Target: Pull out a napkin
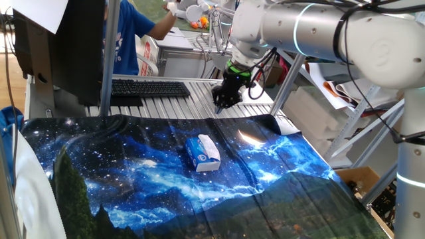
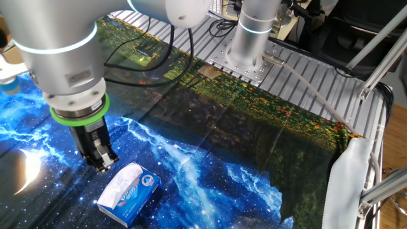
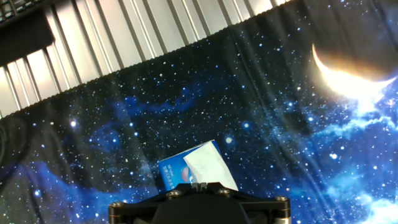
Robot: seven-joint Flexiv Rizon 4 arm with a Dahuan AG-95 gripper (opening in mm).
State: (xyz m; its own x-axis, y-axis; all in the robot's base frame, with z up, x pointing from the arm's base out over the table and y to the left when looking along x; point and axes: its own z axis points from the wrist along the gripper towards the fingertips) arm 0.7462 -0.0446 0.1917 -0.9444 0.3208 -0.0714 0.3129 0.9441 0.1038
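One fixed view, arm: I see my silver arm reaching in from the right, the black two-finger gripper [image 1: 224, 99] hanging in the air above the far edge of the starry blue galaxy-print cloth [image 1: 133, 172] that covers the worktop.
One fixed view, jaws: held close together with nothing between them, as far as I can make out.
One fixed view, target: the thin white folded paper napkin [image 1: 208, 146] sticks up from the top of the small blue rectangular tissue pack [image 1: 199, 155], which lies near the middle of the cloth, well apart from the gripper.
One fixed view, background: a black keyboard [image 1: 149, 87] sits on the ribbed metal surface behind the cloth.
Other fixed view, gripper: it [image 2: 102, 159] hovers just beside the pack [image 2: 135, 194], up and to its left, not touching it.
Other fixed view, napkin: white sheet [image 2: 121, 184] lying along the pack's upper face.
Hand view, napkin: it [image 3: 208, 165] rises from the pack [image 3: 177, 173] at the bottom centre, just above the gripper body; I cannot tell the jaws' spacing here.
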